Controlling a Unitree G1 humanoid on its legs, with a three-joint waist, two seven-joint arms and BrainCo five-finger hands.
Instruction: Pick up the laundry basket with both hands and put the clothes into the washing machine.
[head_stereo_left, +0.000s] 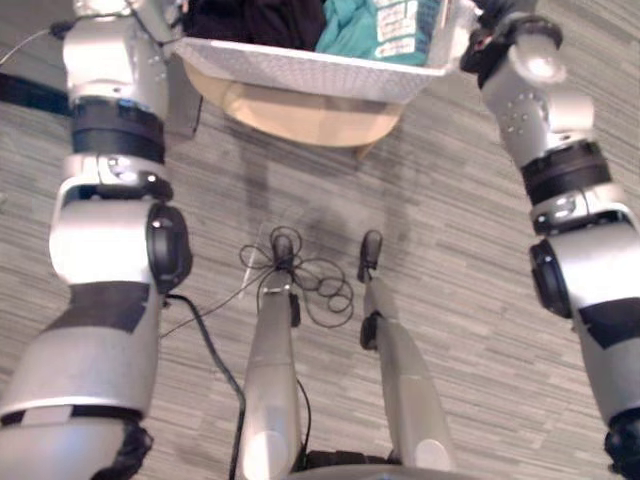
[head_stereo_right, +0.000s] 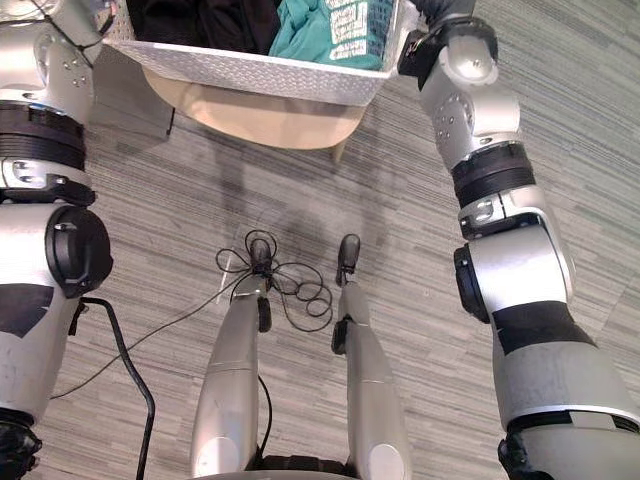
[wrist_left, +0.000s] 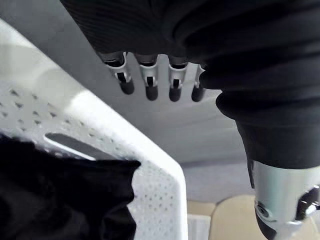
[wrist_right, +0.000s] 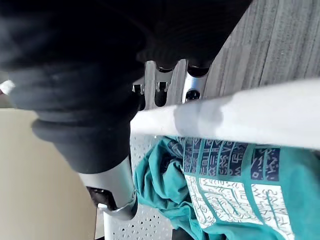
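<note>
floor (head_stereo_left: 450, 300): grey striped carpet, with a black cable coiled on the near side by my feet, and bare out to the left and right of the chair. There looks to be ample room to step back or turn with a load.
chair: pale wood-coloured seat at far centre, directly under the basket. Its near edge curves out below the basket's near wall. I judge this the one edge to clear when the basket comes away.
laundry basket (head_stereo_left: 300, 70): white and perforated, at far centre over the chair, between the two arms. Whether it rests on the seat or hangs clear of it cannot be told.
black clothes (head_stereo_left: 250, 18): heaped in the left half of the basket, by the slot handle at that corner.
teal garment (head_stereo_left: 360, 30): patterned, bunched in the right half, up against the right rim.
left hand (wrist_left: 148, 82): at the basket's left end, against its pale outer wall. It is open, not gripping.
right hand (wrist_right: 191, 85): at the basket's right end, against the white rim. Its hold cannot be told.
progress: both hands are at the basket, so the reach looks done. The lift is unconfirmed, all the clothes lie in the basket, and the carry and the loading of the washing machine are left.
</note>
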